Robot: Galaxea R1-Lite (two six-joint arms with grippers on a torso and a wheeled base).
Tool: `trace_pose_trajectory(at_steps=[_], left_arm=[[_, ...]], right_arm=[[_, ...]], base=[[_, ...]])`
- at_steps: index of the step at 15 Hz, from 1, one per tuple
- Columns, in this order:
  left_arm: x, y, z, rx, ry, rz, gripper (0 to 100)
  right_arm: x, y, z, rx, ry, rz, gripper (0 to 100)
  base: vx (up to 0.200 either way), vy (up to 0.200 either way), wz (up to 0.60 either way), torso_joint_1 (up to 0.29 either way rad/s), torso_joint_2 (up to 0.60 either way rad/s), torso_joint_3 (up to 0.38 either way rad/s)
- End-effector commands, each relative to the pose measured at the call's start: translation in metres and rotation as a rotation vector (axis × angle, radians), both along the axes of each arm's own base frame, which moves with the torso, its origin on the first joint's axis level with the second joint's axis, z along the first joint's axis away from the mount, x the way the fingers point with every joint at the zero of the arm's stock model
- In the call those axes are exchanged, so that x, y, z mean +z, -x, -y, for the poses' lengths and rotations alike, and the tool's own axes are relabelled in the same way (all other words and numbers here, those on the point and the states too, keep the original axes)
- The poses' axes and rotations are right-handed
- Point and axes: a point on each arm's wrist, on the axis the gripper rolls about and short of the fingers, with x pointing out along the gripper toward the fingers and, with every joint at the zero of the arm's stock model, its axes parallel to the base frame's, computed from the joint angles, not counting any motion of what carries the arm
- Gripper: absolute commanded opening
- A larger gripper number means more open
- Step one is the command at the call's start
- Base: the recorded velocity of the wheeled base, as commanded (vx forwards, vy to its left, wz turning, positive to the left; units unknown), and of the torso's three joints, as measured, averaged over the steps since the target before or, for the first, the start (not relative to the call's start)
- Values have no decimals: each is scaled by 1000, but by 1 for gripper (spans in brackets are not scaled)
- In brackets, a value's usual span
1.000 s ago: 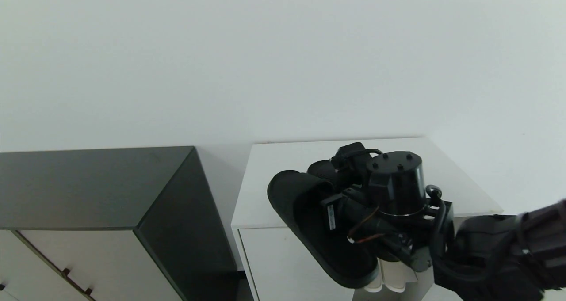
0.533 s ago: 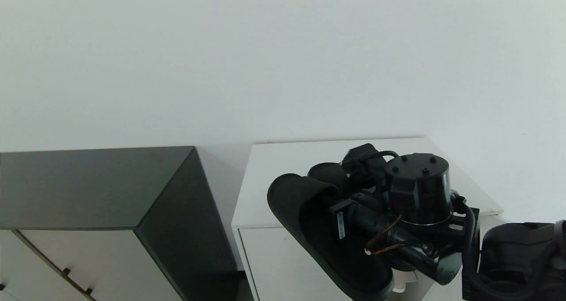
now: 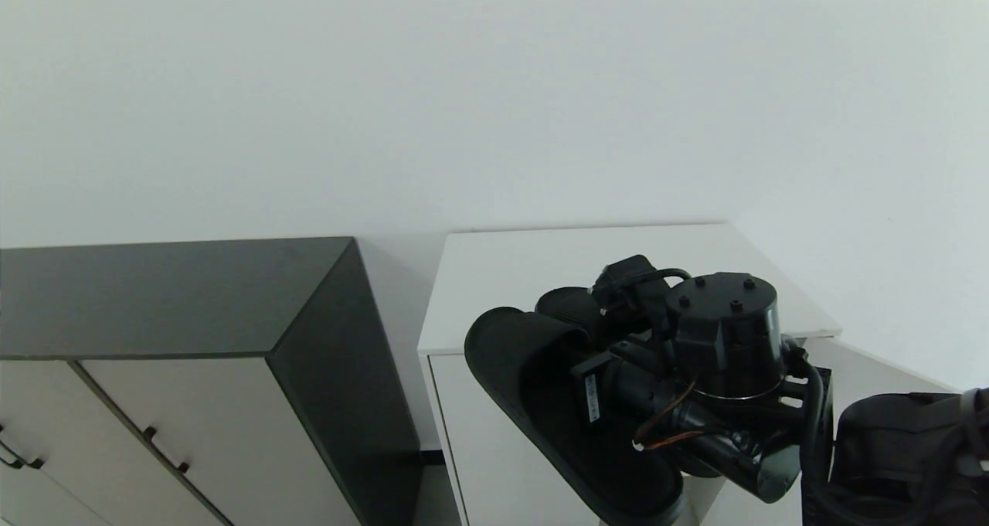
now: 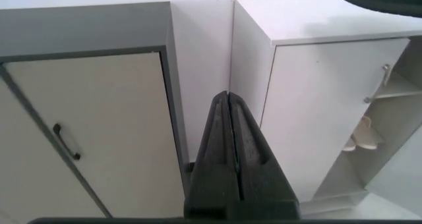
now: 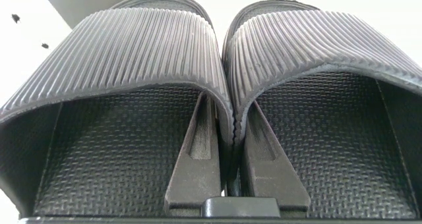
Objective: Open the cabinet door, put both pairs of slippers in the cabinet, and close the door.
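**Black slippers** [image 3: 541,387]: the pair is held off the ground, side by side, in front of the white cabinet [image 3: 541,271] at about the height of its top edge. The soles tilt down toward the robot.

**Right claw** [image 5: 227,128]: closed on the pair. One finger sits inside each slipper, and the two inner strap walls are pinched together between them. The grip looks centred, and the straps are bunched evenly.

**Cabinet, left wrist view:** beside a shut front panel with a small handle [image 4: 386,72], a compartment stands open. A pair of white slippers [image 4: 364,135] stands inside it, below a shelf [image 4: 402,89].

**Left claw** [image 4: 229,102]: fingers pressed together with nothing between them. It sits low, facing the gap between the white cabinet and the dark cabinet [image 3: 154,294].

**Step in hand (judgement):** the door is open and the white pair is stowed. The black pair is being carried to the opening, so the task is roughly past halfway.

**Next move calls for:**
- Lower the right arm and swing it round the shut panel to the open side.
- Slide the pair in toe-first on a free level, clear of the white pair and the shelf edge.
- Spread the fingers only once the soles rest.
- Close the door afterwards; the empty left claw is free for that.

**Risk:** the long soles could catch the cabinet frame.
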Motion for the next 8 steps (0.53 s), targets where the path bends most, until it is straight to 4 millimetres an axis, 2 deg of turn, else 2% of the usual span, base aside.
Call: trace_pose_trajectory(at_steps=[1, 4, 8], left_arm=[[0, 0, 0, 0, 1, 0, 0], [0, 0, 0, 0, -1, 0, 0], [0, 0, 0, 2, 1, 0, 0]], right_arm=[[-2, 0, -1, 1, 6, -5, 0], [-3, 0, -1, 1, 8, -7, 0], [-5, 0, 0, 1, 12, -10, 0]], base=[[-200, 0, 0, 2, -2, 2], [-200, 0, 0, -1, 1, 1], [0, 0, 0, 0, 0, 0]])
